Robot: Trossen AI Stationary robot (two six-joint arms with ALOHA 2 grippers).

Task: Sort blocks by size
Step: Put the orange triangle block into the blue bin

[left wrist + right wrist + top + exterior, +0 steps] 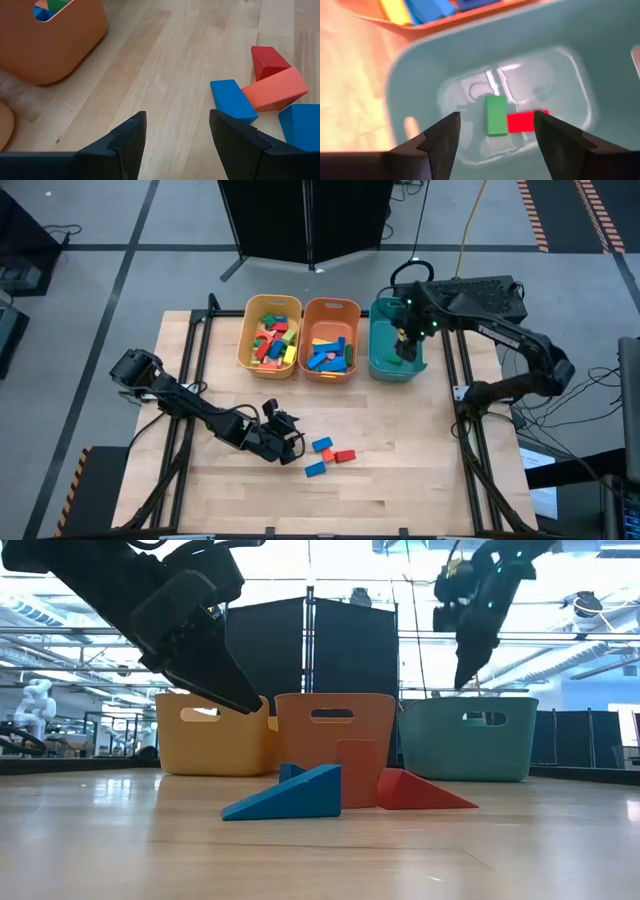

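Note:
Four loose blocks are on the table near its front middle: a blue block (232, 100), an orange block (275, 90) standing on end, a red block (269, 61) and another blue block (301, 126). My left gripper (177, 125) stands open, slanting down just left of them (285, 442), with nothing between its fingers. My right gripper (496, 117) hangs open above the teal bin (380, 345). On the bin's floor lie a green block (496, 116) and a red block (527, 121). The yellow bin (248, 340) and the orange bin (306, 345) hold several blocks each.
The three bins stand side by side at the table's far middle. In the low view the blue wedge (290, 795), the orange block (357, 772) and the red wedge (420, 790) stand in front of them. Bare wood lies along the near edge and to the right.

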